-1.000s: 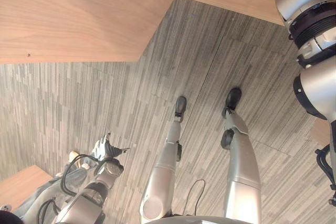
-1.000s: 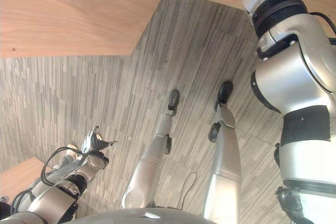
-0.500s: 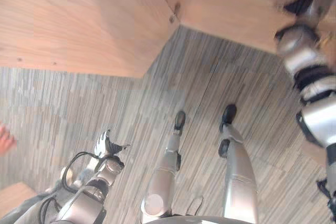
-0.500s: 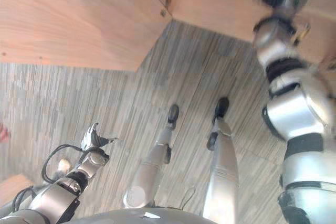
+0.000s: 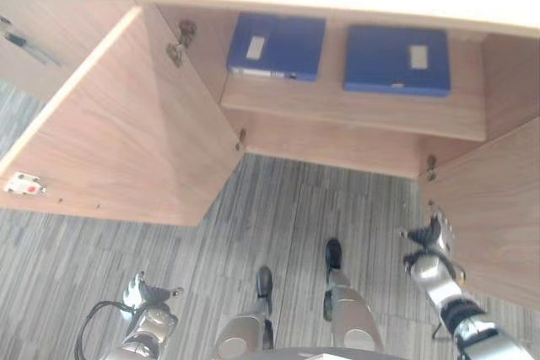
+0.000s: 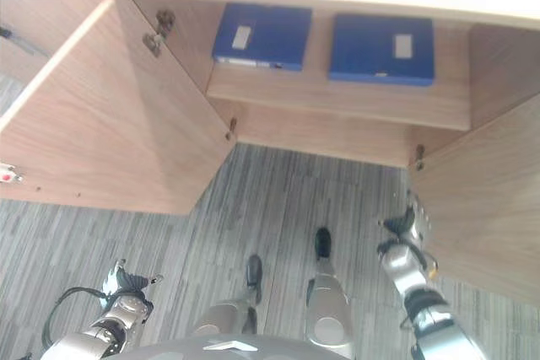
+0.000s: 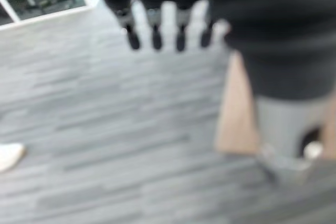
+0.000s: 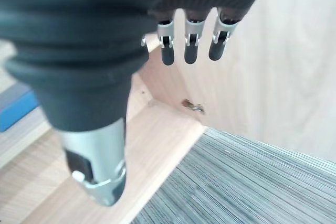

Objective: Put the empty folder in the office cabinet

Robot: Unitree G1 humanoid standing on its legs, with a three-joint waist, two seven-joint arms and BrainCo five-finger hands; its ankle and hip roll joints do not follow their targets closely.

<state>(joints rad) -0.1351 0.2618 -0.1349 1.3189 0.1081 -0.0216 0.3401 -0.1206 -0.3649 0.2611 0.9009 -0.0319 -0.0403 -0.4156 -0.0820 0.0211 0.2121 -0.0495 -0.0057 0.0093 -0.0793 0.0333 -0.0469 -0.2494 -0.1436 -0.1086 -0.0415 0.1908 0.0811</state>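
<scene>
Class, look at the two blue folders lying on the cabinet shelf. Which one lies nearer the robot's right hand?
The folder on the shelf's right side: it lies above the right hand, while the other folder sits towards the left door.

The wooden cabinet shelf (image 5: pixel 354 111) holds two blue folders lying flat. One blue folder (image 5: pixel 277 45) is on the left, and the other blue folder (image 5: pixel 396 59) lies near it on the right. Below is a grey striped floor (image 5: pixel 321 200).

1. Two blue folders are lying flat on the cabinet shelf (image 5: pixel 354 115), side by side but apart.
2. The left folder (image 5: pixel 277 45) and the right folder (image 5: pixel 396 60) are each showing a pale label.
3. Both cabinet doors are standing open.
</scene>
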